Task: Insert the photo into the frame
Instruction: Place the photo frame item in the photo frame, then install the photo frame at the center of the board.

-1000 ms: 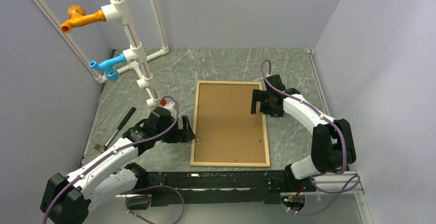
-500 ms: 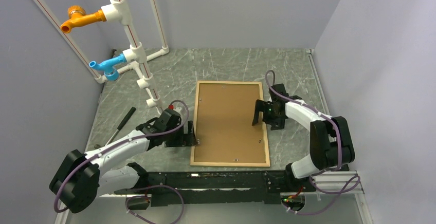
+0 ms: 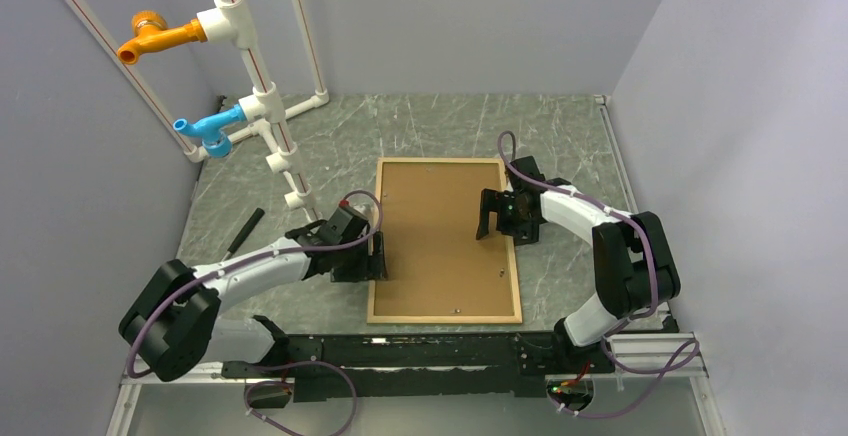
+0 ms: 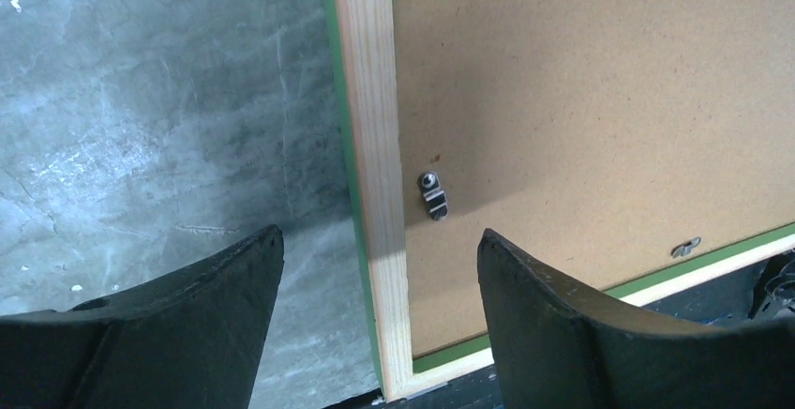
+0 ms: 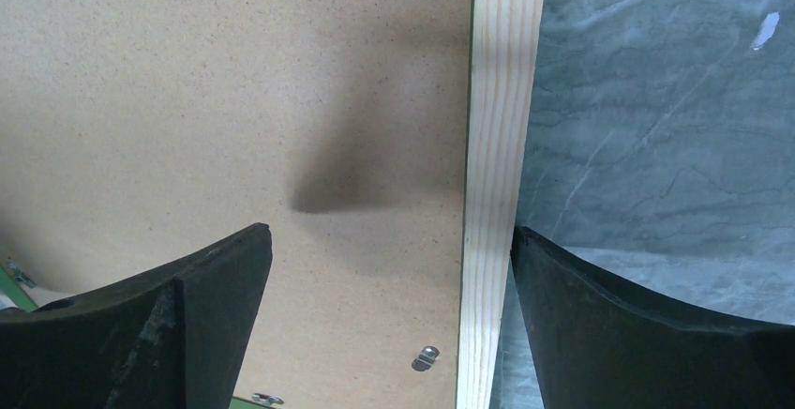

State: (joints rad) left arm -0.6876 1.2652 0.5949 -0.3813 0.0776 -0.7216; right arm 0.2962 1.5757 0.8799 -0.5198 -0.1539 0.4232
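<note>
The frame [image 3: 446, 316] lies flat on the table, pale wood face up, with a green edge showing. A plain brown backing board [image 3: 440, 231] fills it, and small metal clips [image 4: 432, 193] sit along its rim. The photo is hidden. My left gripper [image 3: 377, 256] is open and straddles the frame's left rail [image 4: 370, 99] near the front corner, one finger over the table, the other over the board. My right gripper [image 3: 503, 216] is open and straddles the right rail [image 5: 502, 99], one finger touching its outer side.
A white pipe rack [image 3: 262, 106] with an orange tap [image 3: 150, 36] and a blue tap [image 3: 205, 128] stands at the back left. A black tool [image 3: 241, 232] lies left of the left arm. A black mounting rail [image 3: 420, 351] runs along the near edge. Grey walls close in both sides.
The left gripper has moved right onto the frame's left rail and its jaws have narrowed a little. The right gripper has moved left over the right rail. The frame has shifted slightly left.
</note>
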